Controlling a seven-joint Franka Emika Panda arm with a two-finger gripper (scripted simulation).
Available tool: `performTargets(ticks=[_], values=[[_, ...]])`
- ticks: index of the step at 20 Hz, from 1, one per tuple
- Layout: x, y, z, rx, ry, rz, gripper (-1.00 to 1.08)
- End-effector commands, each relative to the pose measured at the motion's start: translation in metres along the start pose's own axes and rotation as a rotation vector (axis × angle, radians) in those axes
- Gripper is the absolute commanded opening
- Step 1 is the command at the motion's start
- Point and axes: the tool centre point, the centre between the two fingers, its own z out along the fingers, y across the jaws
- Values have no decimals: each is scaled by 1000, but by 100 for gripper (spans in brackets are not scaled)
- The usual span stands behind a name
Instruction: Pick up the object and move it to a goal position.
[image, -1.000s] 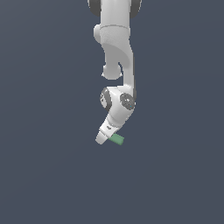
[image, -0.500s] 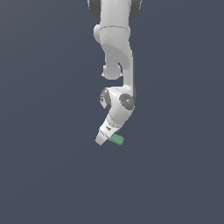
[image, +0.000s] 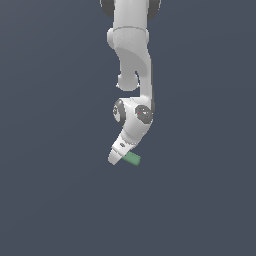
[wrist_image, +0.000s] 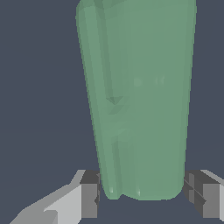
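The white arm's gripper (image: 116, 158) clamps the flat green rounded-edge block (wrist_image: 138, 100) between its dark fingertip pads (wrist_image: 89, 199). Judged best practice: keep the squeeze steady and carry smoothly toward the goal.

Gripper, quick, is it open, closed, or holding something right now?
Gripper: closed on the green block, one of the fingers against each side of its end.
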Motion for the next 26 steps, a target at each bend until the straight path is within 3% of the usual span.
performTargets(ticks=[1,11,26], values=[[-7,2,-5,0,0,1,-100],[-63,20,-53,2,-1,0,-100],[-203,67,-173,8,-2,-1,-100]])
